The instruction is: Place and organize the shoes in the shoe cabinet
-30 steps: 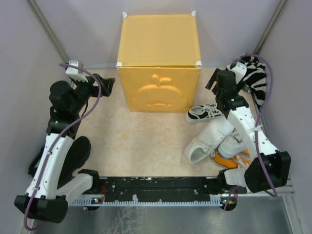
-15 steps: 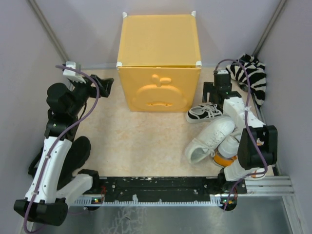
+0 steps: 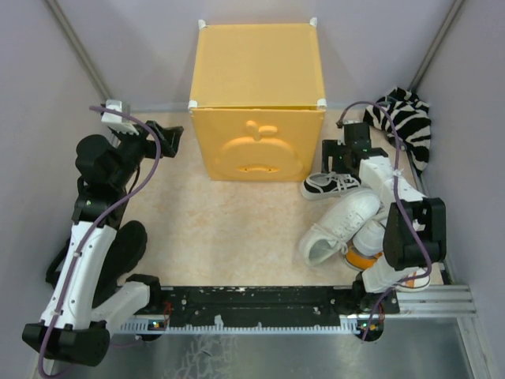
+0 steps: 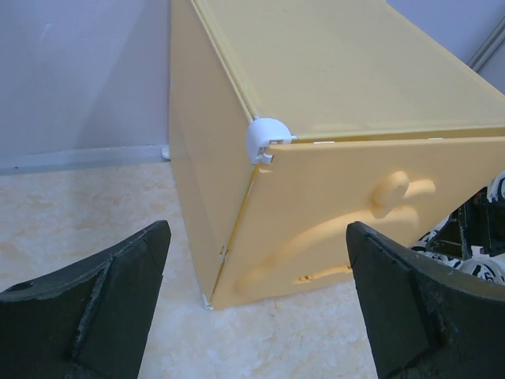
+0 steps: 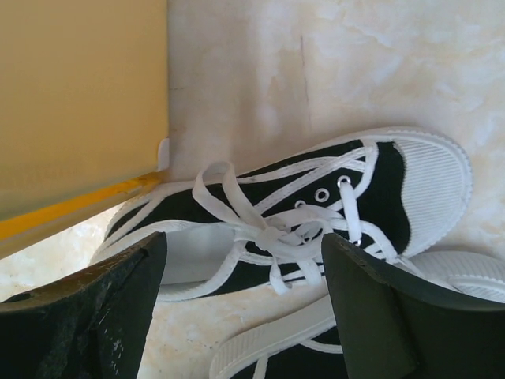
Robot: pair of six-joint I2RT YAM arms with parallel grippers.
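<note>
As they gape wide, right fingers (image 5: pixel 87 316) hang over a black sneaker (image 5: pixel 316 213).

The left hand (image 4: pixel 256 233), fingers spread, faces the shoe cabinet (image 4: pixel 339 71) at its closed door (image 4: pixel 379 213) and white corner connector (image 4: pixel 267 139).

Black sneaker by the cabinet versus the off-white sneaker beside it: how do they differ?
The black sneaker is dark canvas with a white sole; the off-white sneaker is pale throughout. The black one lies by the shoe cabinet, below the right gripper; the off-white one lies diagonally, nearer the arm bases. Both are laced, outside the cabinet.
</note>
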